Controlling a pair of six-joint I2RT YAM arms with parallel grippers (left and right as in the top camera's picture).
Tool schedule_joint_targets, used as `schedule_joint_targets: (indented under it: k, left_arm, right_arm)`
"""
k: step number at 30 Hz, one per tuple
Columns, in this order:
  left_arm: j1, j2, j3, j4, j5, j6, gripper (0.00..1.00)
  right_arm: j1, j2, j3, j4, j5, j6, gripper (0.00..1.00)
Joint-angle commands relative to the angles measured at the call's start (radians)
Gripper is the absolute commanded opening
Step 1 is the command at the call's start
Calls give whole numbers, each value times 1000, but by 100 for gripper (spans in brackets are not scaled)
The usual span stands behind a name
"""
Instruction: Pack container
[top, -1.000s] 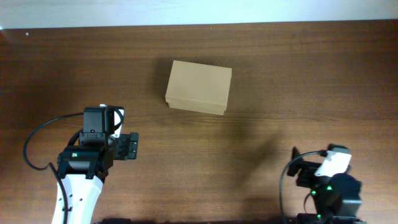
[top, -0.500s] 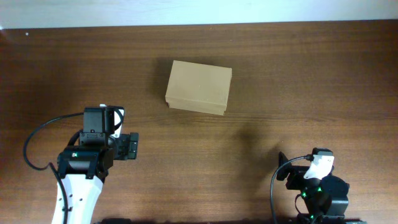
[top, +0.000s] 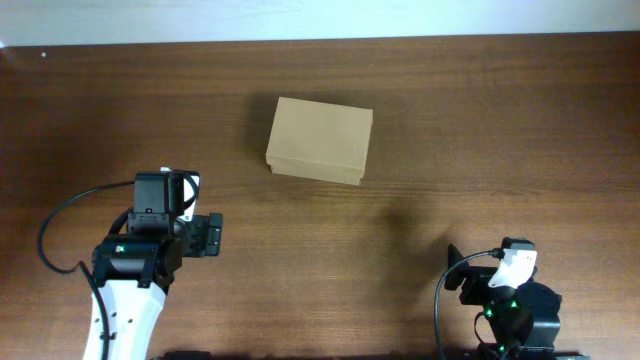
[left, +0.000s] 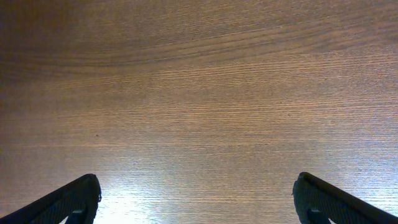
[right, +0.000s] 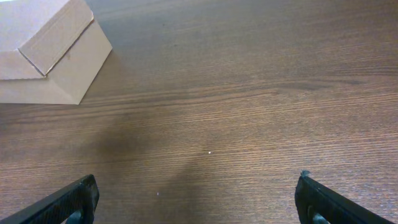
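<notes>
The container (top: 320, 140) is a tan cardboard box with its flap lid closed, lying on the wooden table at centre back. It also shows in the right wrist view (right: 46, 53) at the top left. My left gripper (top: 212, 236) is open and empty at the front left, well short of the box; its view shows only bare wood between the fingertips (left: 198, 199). My right gripper (top: 455, 272) is open and empty at the front right, far from the box (right: 198, 199).
The brown wooden table (top: 480, 130) runs to a white wall strip along the back edge. Black cables loop beside each arm's base at the front.
The right arm pulled back towards the front edge and slightly left between the earliest frame and half a second ago, and has stayed still since. The left arm and box have not moved.
</notes>
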Motion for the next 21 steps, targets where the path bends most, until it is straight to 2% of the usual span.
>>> schedule_joint_targets:
  k: [1,7,12,16,21]
  left_arm:
    - [3,1,-5,2,-7,2,100]
    - [-1,-42,-8,1,-7,2,100]
    - [3,-238,-74,39,-23,26,100]
    - [3,-447,-243,349,-40,43,100]
    - [3,-679,-508,879,-40,43,100]
  right_arm:
    - [-8,-12,-10,3,-13,7,99]
    - [-8,-12,-10,3,-13,7,99]
    - [-8,-12,-10,3,-13,6,99]
    - [-8,-12,-10,3,-13,7,99]
    - [-8,-12,-10,3,-13,6,99]
